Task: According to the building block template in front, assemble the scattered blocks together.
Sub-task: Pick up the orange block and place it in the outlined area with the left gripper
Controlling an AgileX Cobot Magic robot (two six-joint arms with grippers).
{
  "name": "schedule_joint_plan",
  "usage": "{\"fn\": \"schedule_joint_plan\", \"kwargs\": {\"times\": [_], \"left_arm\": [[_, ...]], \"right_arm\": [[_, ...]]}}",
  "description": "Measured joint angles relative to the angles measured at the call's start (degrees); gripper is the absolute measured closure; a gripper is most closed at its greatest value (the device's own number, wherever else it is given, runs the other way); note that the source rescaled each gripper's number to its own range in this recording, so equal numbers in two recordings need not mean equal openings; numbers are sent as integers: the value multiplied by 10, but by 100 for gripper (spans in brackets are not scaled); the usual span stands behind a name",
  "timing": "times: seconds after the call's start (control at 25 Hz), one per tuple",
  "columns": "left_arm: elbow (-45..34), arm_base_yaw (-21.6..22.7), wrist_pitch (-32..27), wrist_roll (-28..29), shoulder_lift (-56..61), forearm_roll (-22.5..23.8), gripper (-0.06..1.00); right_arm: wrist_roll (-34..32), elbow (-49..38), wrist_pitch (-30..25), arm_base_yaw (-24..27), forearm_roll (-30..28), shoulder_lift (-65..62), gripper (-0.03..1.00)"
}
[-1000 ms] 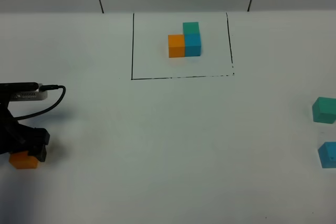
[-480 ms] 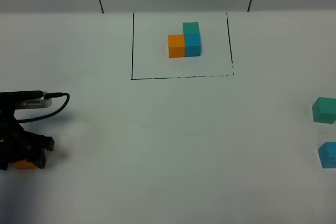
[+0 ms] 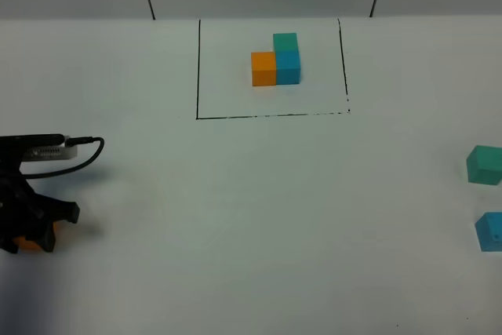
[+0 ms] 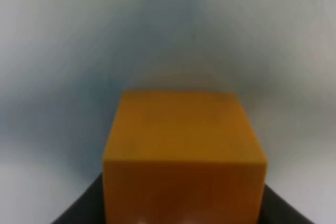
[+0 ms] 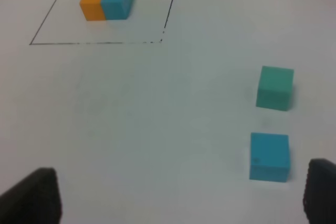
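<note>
Three loose cubes: orange cube (image 4: 184, 150) at far left, within my left jaws, face square to the wrist camera — clamping indeterminate. Teal cube (image 3: 485, 165) and blue cube (image 3: 490, 231) sit on the surface (image 3: 235, 209) far right; right jaws spread.

The building block template (image 3: 276, 60) stands near the middle of the far edge of the desk (image 3: 235, 209), inside a thin black rectangle (image 3: 267, 115). Its orange and blue cubes touch side by side, and the teal-green one sits against the blue one.

The orange cube (image 3: 30, 242) lies close to the left edge, toward the near-left corner, and is mostly covered. The teal-green cube (image 3: 485, 165) and the sky-blue cube (image 3: 489, 231) rest flat by the right edge, apart from each other. The blue one is closer to the near edge.
</note>
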State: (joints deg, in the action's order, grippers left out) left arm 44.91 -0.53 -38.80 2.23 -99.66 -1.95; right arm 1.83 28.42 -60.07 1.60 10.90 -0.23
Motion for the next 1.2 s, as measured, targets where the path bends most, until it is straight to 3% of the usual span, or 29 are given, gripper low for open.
{"fn": "schedule_joint_plan", "kwargs": {"times": [0.2,0.4,0.48,0.96,1.2], "left_arm": [[83,-62,-72,-99,0,3,94],[167,-172,-105,-290,-20,3,94],[215,-211,-132,-333,-50,3,94],[500,-357,-283,-406,-250,75,94],[569,-390,-296,-436,-293,75,94]], "right_arm": [[0,0,0,0,0,0,12],[0,0,0,0,0,0,13],[0,0,0,0,0,0,13],[-4,0,0,0,0,0,14],[-4,0,0,0,0,0,14]]}}
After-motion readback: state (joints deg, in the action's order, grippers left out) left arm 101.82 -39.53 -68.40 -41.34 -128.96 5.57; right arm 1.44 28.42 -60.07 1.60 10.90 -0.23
